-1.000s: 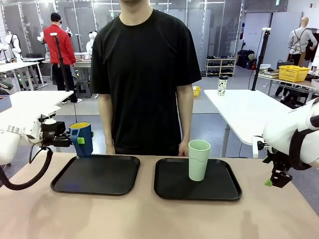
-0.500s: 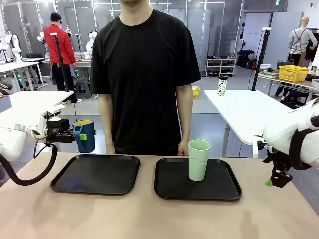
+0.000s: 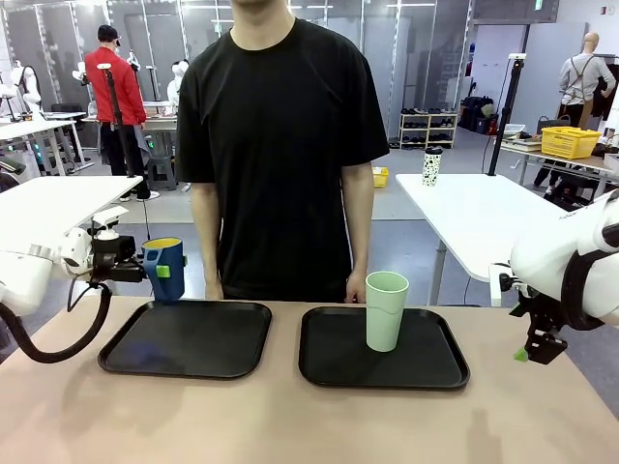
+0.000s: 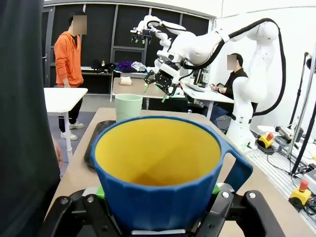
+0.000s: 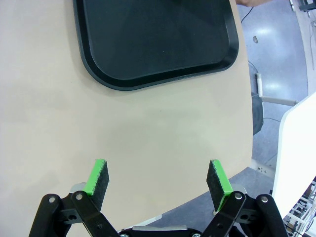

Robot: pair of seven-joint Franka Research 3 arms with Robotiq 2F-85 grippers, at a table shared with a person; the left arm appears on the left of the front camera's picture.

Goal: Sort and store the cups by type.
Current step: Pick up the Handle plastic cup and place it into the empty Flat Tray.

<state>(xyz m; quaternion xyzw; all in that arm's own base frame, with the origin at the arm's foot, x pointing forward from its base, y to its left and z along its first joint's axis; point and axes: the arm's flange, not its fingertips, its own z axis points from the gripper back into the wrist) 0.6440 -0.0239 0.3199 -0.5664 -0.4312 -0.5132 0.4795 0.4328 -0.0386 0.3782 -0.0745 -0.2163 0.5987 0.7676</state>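
Left claw [image 3: 153, 272] grips blue mug [image 3: 162, 268], seemingly above the tray [image 3: 186, 338].

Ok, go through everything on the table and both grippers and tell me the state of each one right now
Blue mug: upright, held in the air above the left tray's far left corner.
Mint-green tumbler: upright, standing on the right tray.
Left tray: flat on the table, nothing on it.
Right tray: flat on the table, carrying the tumbler.
Left gripper: shut on the blue mug.
Right gripper: open, holding nothing, over bare table.
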